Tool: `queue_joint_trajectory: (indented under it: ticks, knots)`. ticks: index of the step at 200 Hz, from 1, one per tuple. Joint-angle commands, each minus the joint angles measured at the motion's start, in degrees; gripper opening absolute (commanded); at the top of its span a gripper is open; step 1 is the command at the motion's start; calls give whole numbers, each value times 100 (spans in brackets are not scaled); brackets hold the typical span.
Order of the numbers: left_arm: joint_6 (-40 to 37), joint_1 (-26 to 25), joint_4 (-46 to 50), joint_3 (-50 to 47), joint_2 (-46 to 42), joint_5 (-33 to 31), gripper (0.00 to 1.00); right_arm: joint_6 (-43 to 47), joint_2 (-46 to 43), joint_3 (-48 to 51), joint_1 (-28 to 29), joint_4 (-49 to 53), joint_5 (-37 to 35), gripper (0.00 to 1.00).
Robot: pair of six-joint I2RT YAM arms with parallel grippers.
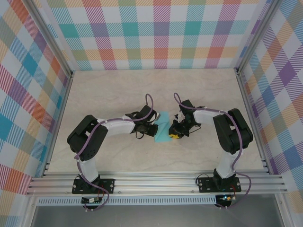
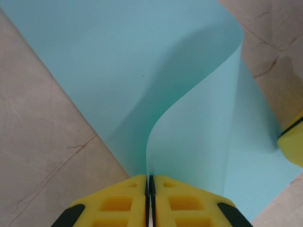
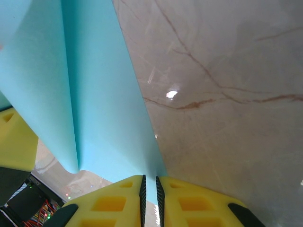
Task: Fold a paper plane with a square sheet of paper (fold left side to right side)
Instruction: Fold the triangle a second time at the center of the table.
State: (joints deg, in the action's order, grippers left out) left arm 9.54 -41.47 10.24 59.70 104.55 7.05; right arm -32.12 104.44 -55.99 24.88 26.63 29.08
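- Left gripper [image 2: 149, 183]: fingers clamped on curled-up edge of square sheet of paper [image 1: 164, 128], in middle of table [image 1: 118, 90].
- Right gripper [image 3: 149, 183]: fingers slightly apart at its right side.
- Farther part of sheet cut off in wrist views, half hidden from above.

I see bright, even light — a small glare spot on the table [image 3: 227, 142], soft shadow inside the curled sheet [image 2: 118, 71], everything sharp.

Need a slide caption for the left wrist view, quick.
Left hand pinches an edge of the turquoise sheet, which curls up over the table.
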Motion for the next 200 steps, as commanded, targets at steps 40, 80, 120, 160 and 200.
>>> queue_joint_trajectory:
  ticks: [40,80,120,160,200]
  knots:
    - [-40,71,-107,125,150,82,11,120,261,35,107,292,-241,16]
    - [-40,69,-110,129,220,79,11,128,261,35,110,296,-248,16]
    - [-39,73,-117,105,242,72,10,127,270,24,106,299,-237,16]
    - [-48,77,-75,87,266,89,10,127,12,26,82,126,-77,17]
    - [-40,72,-101,50,249,134,10,-25,-551,-78,-1,-52,29,16]
